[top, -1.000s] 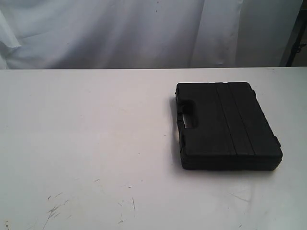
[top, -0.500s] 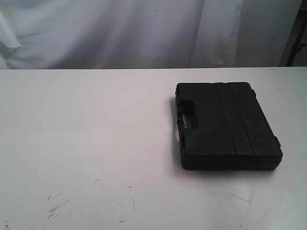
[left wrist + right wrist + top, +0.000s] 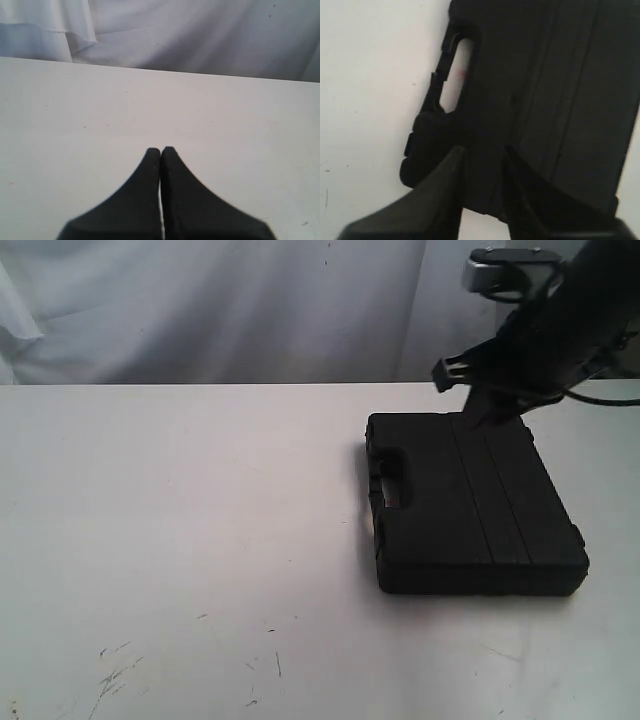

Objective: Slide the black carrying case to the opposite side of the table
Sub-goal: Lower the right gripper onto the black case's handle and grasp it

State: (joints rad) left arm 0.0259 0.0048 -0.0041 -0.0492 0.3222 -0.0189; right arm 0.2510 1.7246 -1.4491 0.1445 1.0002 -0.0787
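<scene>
The black carrying case (image 3: 470,505) lies flat on the right half of the white table (image 3: 200,500), its handle cutout (image 3: 392,480) facing left. My right gripper (image 3: 478,410) hangs over the case's far edge, coming in from the upper right. In the right wrist view the case (image 3: 545,90) fills most of the frame, and the right gripper (image 3: 483,148) stands open above its lid near the handle (image 3: 455,70), with nothing between the fingers. My left gripper (image 3: 161,149) is shut and empty over bare table (image 3: 75,110); it is out of the exterior view.
A white curtain (image 3: 250,310) hangs behind the table's far edge. Dark scuff marks (image 3: 115,675) sit near the front left. The tabletop stretches wide to the left of the case.
The right arm has come into the exterior view from the upper right and now hovers over the case's far edge. The case has not moved.
</scene>
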